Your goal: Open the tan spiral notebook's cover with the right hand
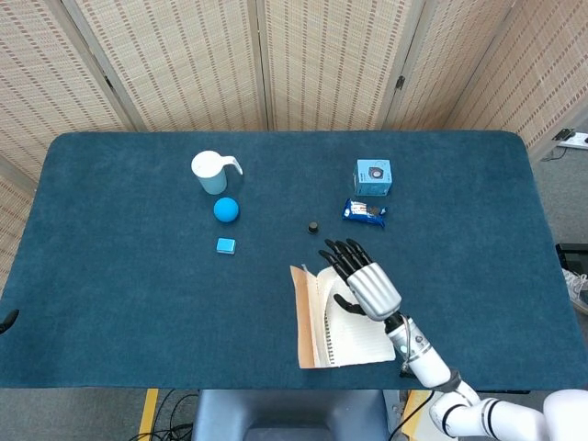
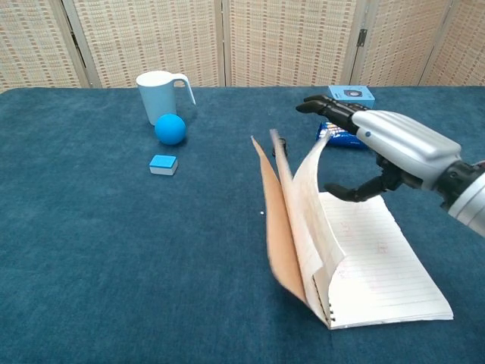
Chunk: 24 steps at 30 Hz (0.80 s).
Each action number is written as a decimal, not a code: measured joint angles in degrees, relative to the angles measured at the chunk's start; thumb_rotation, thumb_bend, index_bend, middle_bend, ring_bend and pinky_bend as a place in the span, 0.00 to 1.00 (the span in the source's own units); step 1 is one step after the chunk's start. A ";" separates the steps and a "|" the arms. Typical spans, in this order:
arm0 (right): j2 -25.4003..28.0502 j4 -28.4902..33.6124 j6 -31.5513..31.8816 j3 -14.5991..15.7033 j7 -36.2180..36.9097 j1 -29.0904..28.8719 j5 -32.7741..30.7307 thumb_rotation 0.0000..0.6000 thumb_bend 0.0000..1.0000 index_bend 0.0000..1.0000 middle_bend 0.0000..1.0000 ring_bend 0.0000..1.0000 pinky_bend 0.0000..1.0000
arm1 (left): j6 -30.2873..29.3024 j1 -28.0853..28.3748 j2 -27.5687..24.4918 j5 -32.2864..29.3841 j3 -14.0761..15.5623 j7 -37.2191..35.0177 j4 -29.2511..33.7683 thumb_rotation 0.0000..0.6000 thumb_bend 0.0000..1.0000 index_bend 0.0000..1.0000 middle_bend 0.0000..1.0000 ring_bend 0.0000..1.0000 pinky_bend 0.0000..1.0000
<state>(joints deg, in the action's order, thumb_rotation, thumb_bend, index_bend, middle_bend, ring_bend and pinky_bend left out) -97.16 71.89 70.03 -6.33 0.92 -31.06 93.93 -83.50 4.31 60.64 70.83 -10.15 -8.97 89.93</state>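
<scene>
The tan spiral notebook (image 1: 306, 317) lies at the near right of the table, its tan cover (image 2: 276, 227) standing almost upright on the spiral edge. A few white sheets rise with the cover and curve back toward my right hand (image 2: 394, 144). That hand (image 1: 363, 280) hovers over the open lined page (image 2: 371, 258), fingers spread and stretched forward, touching the raised sheets from the right, thumb hanging below. Only a dark sliver of my left hand (image 1: 7, 320) shows at the table's left edge.
A white mug (image 1: 211, 172), a blue ball (image 1: 226, 209) and a small blue block (image 1: 226, 245) sit at the far left. A black cap (image 1: 313, 227), a blue snack pack (image 1: 365, 213) and a blue box (image 1: 373, 176) stand beyond the notebook.
</scene>
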 measured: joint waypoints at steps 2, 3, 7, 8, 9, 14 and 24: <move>0.05 1.00 -2.22 -0.63 -1.12 -1.20 -0.82 1.00 0.34 0.00 0.00 0.00 0.00 | -0.11 -0.24 -0.26 -0.09 -0.19 -0.80 0.04 1.00 0.21 0.07 0.00 0.02 0.18; -0.02 1.51 -3.90 -1.05 -1.70 -2.04 -1.58 1.00 0.34 0.00 0.00 0.00 0.00 | -0.15 -0.34 -0.36 -0.12 -0.28 -1.10 0.05 1.00 0.21 0.07 0.00 0.02 0.18; -1.51 1.66 -9.29 -2.53 -3.08 -5.27 -4.65 1.00 0.33 0.00 0.00 0.00 0.00 | -0.63 -0.80 -0.62 -0.45 -0.69 -1.81 0.03 1.00 0.21 0.07 0.00 0.02 0.18; -2.23 1.21 -10.18 -2.83 -3.25 -6.08 -5.23 1.00 0.33 0.00 0.00 0.00 0.00 | -0.82 -0.95 -0.70 -0.55 -0.82 -2.06 0.05 1.00 0.21 0.07 0.00 0.02 0.18; -3.21 0.30 -11.17 -3.20 -3.33 -7.03 -5.91 1.00 0.33 0.00 0.00 0.00 0.00 | -1.01 -1.08 -0.75 -0.63 -0.93 -2.23 0.07 1.00 0.21 0.07 0.00 0.02 0.18; -7.55 -5.32 -13.91 -4.56 -1.92 -9.91 -7.72 1.00 0.33 0.00 0.00 0.00 0.00 | -1.56 -1.65 -1.12 -0.78 -1.33 -3.45 0.15 1.00 0.21 0.07 0.00 0.02 0.18; -12.52 -12.66 -16.53 -5.66 1.98 -14.64 -9.41 1.00 0.32 0.00 0.00 0.00 0.00 | -1.89 -2.18 -1.41 -0.76 -1.93 -4.90 -0.24 1.00 0.21 0.07 0.00 0.02 0.18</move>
<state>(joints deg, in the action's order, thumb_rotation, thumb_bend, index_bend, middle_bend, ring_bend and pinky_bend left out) -109.67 59.23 53.49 -11.99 2.90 -45.70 84.53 -85.39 2.13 59.23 70.07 -12.08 -13.87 89.68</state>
